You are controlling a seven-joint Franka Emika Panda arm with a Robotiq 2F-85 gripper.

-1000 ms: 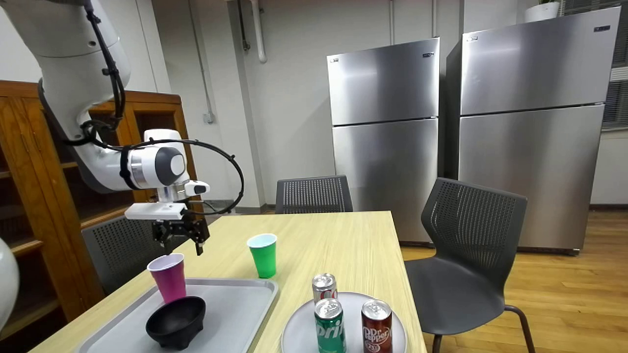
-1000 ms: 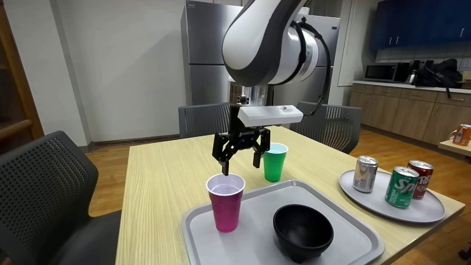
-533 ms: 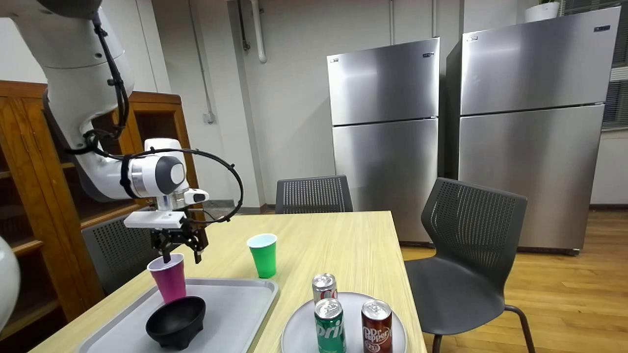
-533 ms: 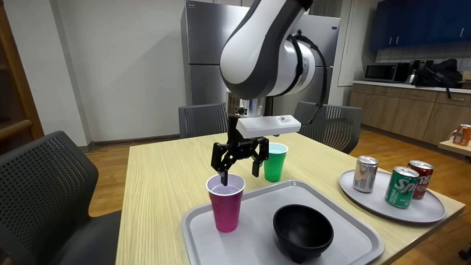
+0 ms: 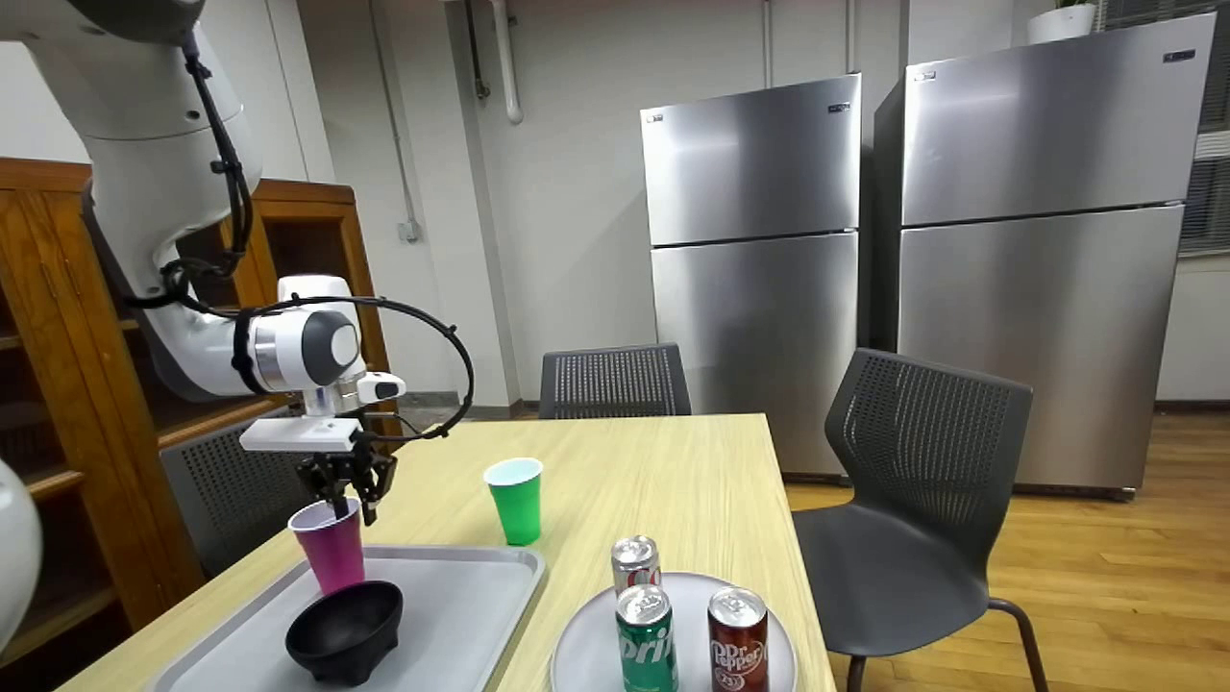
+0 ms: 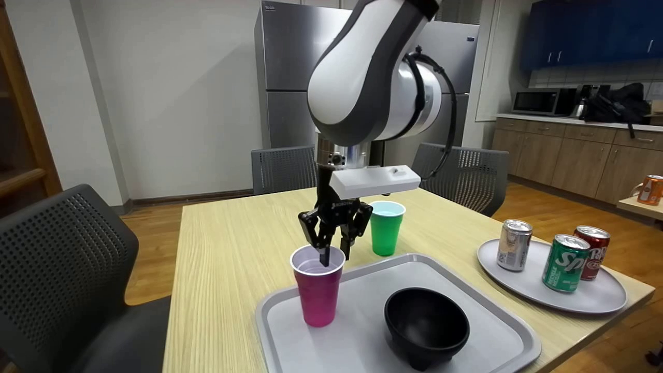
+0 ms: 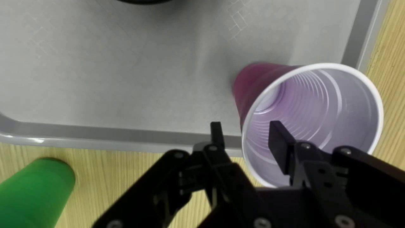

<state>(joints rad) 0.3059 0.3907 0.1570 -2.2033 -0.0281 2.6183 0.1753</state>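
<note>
Biggest worry imo is the purple cup [image 7: 311, 107] getting tipped. The tool [image 7: 246, 131] seems to have one finger on each side of its rim, so a small sideways shift could make either finger shove the wall, and a light-looking cup like that probably goes over easily. If it squeezes hard on just that side, I'd guess the wall bends or the cup swings crooked. A topple toward the middle of the gray tray [image 7: 126, 79] might also bump the black bowl [image 6: 427, 329], lower right in an exterior view.

Tool-wise, the fingers are spread, smallish gap, nothing pinched as far as I can tell. Can't be sure if either one touches the rim.

In the wrist view the cup sits right of center: right finger overlaps its mouth, left one hangs just outside, over the tray edge. In both exterior views the cup stands on the tray, right under the tool. The green cup [image 7: 33, 194] is in the lower left of the wrist view, on the desk [image 7: 104, 172], well apart from the fingers.
</note>
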